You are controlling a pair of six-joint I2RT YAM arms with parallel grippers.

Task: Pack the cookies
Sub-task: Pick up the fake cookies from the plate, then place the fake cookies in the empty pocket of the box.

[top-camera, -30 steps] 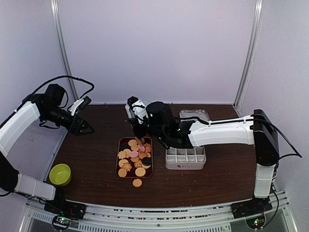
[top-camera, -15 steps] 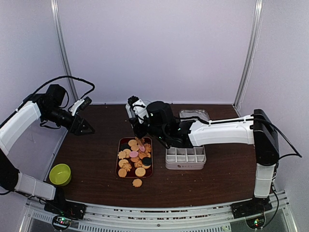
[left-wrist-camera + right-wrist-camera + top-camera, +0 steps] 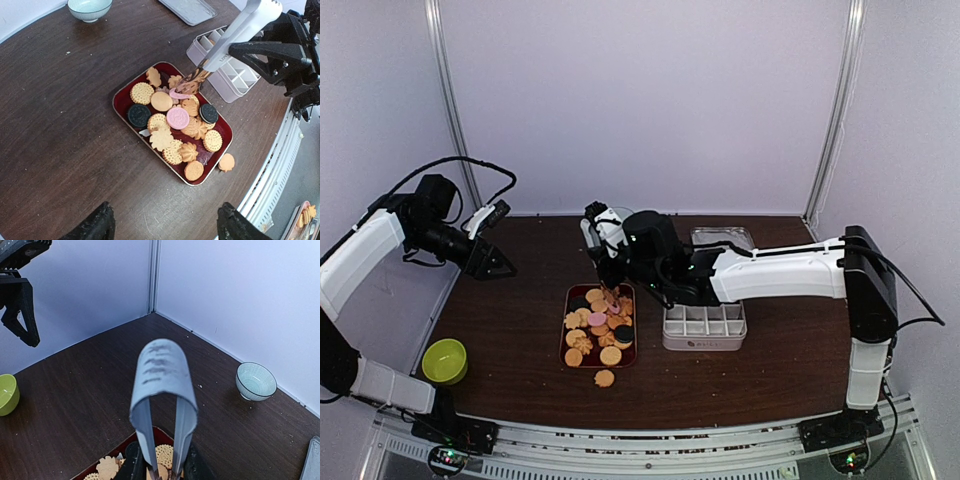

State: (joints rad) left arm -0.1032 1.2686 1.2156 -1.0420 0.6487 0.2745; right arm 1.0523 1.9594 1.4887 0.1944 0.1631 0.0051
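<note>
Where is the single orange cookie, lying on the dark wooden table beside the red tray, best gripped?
Probably across its rim, from straight above: the single orange cookie lies flat on the dark wooden table. Pinch along the red tray's wall, which crowds one side.

the scene is lit evenly from above, and only faint shadows are cast on the dark table (image 3: pixel 520 330). a dull sheen is seen on its wood in the left wrist view, where the cookies (image 3: pixel 177 118) are rendered sharp and the edges bowed. the tongs (image 3: pixel 162 370) close to the right wrist lens are slightly softened
</note>
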